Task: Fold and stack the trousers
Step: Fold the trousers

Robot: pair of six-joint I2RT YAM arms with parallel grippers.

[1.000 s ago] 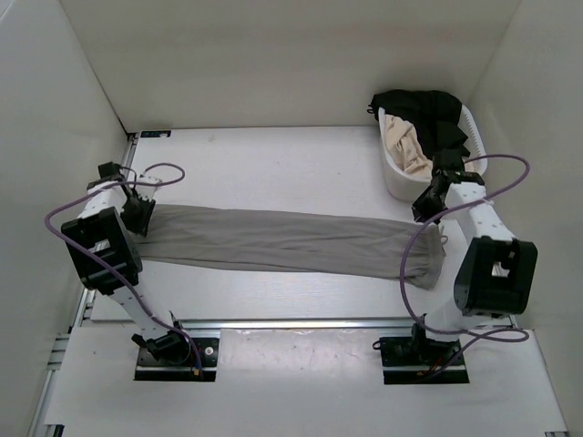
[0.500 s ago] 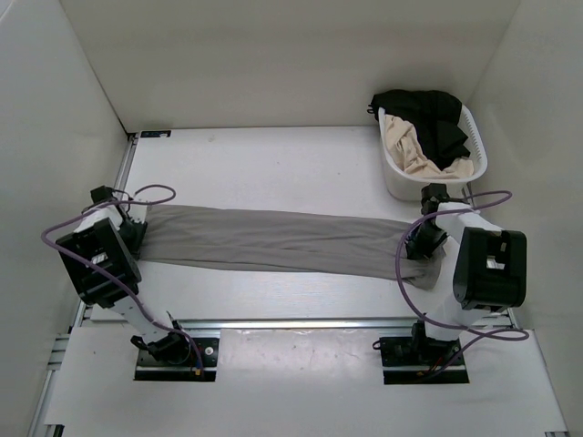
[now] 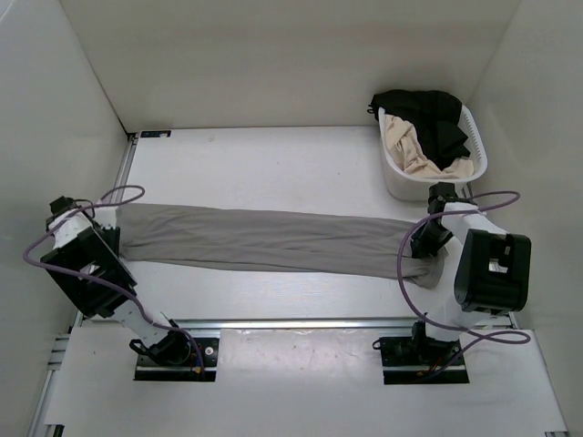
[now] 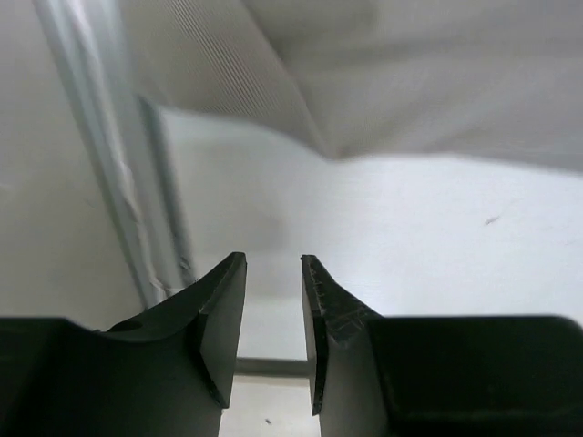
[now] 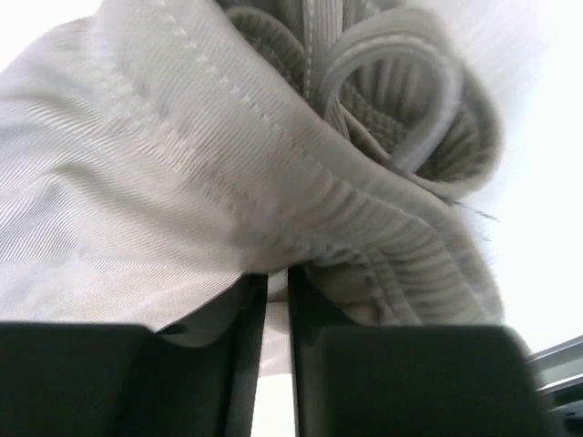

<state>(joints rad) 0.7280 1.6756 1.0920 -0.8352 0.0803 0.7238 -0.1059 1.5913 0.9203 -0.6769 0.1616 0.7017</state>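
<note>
The grey trousers (image 3: 273, 241) lie stretched flat across the table, leg ends at the left and waistband at the right. My left gripper (image 3: 105, 228) sits just off the leg ends. In the left wrist view its jaws (image 4: 273, 259) stand a little apart with nothing between them, and the trouser edge (image 4: 410, 82) lies ahead of them. My right gripper (image 3: 428, 241) is on the waistband end. In the right wrist view its jaws (image 5: 278, 271) are nearly closed on the fabric, and the ribbed waistband (image 5: 392, 182) is bunched over them.
A white laundry basket (image 3: 392, 173) with black and beige clothes stands at the back right, close behind the right arm. A metal rail (image 4: 100, 155) runs along the table's left edge beside the left gripper. White walls enclose the table on three sides.
The left arm has moved left, uncovering the leg ends, and its jaws are now off the cloth. The right gripper came down onto the waistband and has stayed there.
</note>
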